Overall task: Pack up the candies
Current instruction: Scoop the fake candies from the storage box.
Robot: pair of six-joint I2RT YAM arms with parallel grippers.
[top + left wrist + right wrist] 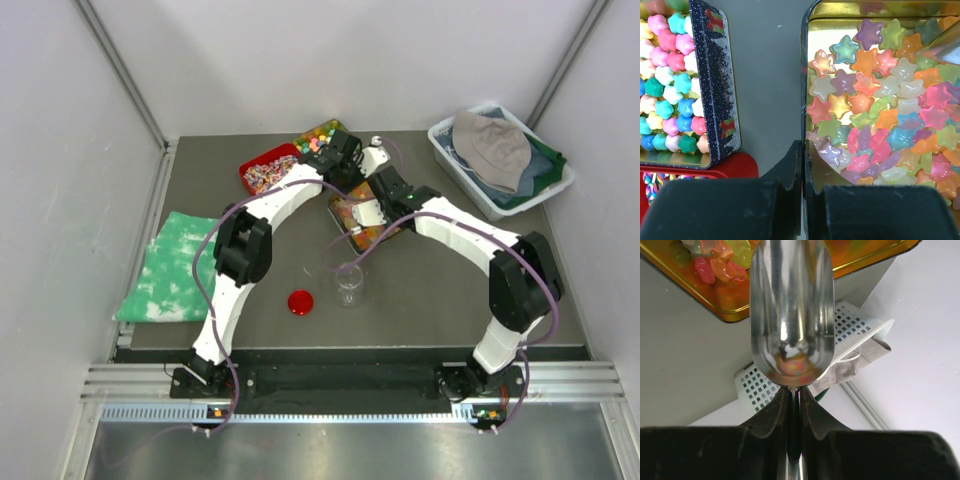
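Your left wrist view best resolves the candies (875,100): glossy translucent stars in the gold tin (832,22) at 3 o'clock, left gripper (802,157) pinching its wall. Right gripper (794,396) clamps a steel scoop (791,310).

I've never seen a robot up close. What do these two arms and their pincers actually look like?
The left arm and the right arm look alike: smooth white shells between chunky black joints. A thin purple cable loops loosely along each. The jaws are matte black, blocky at the back and tapering to narrow tips. I can't make out any markings.
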